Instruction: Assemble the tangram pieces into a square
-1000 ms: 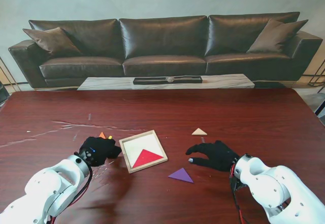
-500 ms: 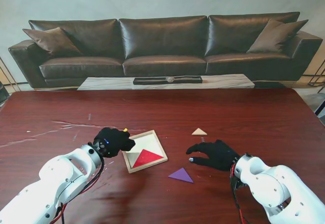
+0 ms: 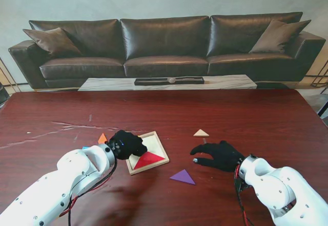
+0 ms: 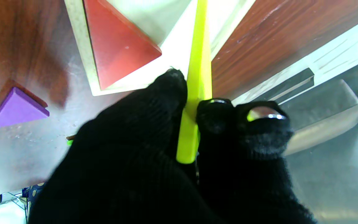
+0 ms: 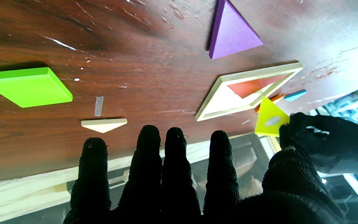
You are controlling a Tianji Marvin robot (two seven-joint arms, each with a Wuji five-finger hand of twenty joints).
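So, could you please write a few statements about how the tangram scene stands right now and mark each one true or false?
1. The left hand pinches a thin yellow triangular piece. True.
2. The red triangular piece lies inside the pale wooden square frame. True.
3. The right hand grips the purple triangular piece. False: the right hand is open, and the purple piece lies apart from it on the dark wooden table.
4. The small cream triangular piece sits in the frame. False: it lies on the table, to the right of the frame.
5. The bright green flat piece lies on the table. True.
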